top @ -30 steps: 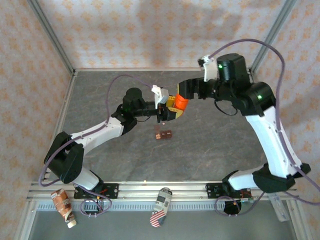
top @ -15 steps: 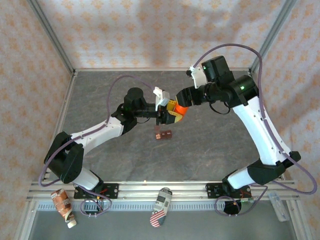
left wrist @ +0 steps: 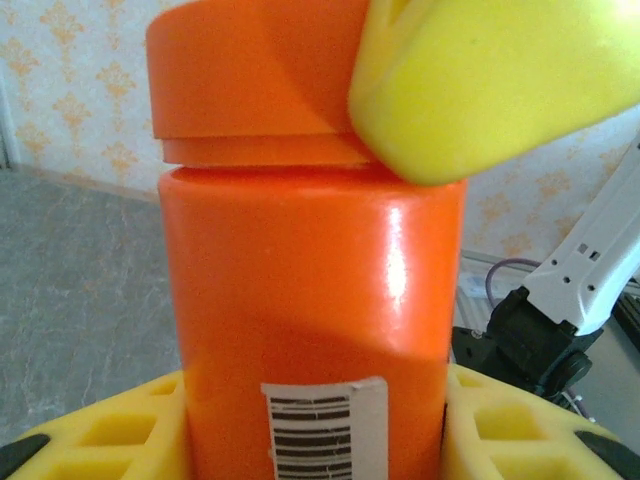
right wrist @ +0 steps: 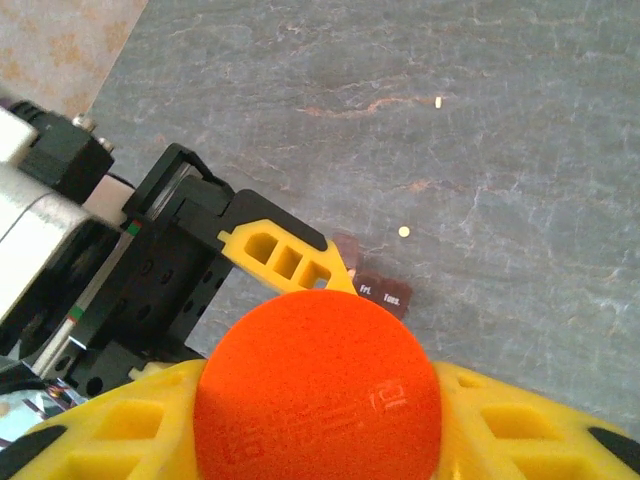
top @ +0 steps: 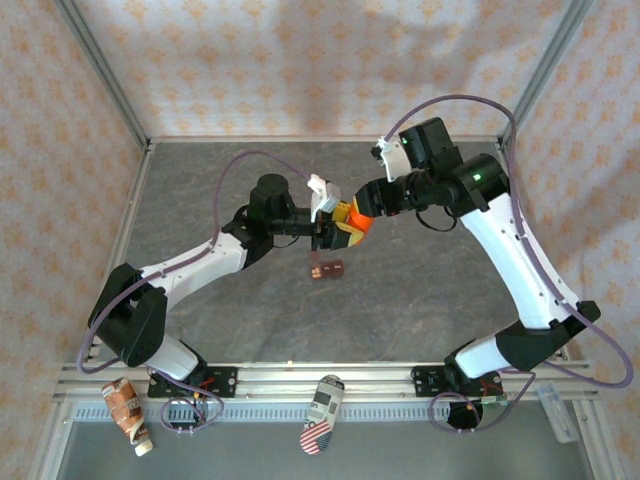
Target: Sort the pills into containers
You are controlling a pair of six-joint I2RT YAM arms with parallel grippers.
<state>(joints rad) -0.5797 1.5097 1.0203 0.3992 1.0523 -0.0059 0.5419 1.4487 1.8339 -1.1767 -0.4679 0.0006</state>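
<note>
So the dark red-brown box (top: 326,269) of little square compartments sits flat around the middle of the grey stone-look counter (top: 420,290). It's a touch closer to the near edge than the far one. Its long axis runs roughly parallel to the near edge, with the right end angled slightly toward the far edge. From the right wrist camera I can see white day labels on two compartments, and the rest is hidden behind the bottle.

Two tiny pale pills are loose on the counter. One (right wrist: 404,231) is close to the box and the other (right wrist: 438,101) is well apart from it.

Held up above the box is a bright orange plastic bottle (left wrist: 310,280) with a barcode sticker. It's tilted, with its round orange cap (right wrist: 320,390) pointing toward the right arm.

The left end effector (top: 335,226) has its yellow fingers (left wrist: 110,430) pressed against both sides of the bottle's body, so it's gripping it crosswise. The right end effector (top: 362,208) comes in from the cap end. Its yellow fingers (right wrist: 110,420) are up against both sides of the cap, pinching it.
</note>
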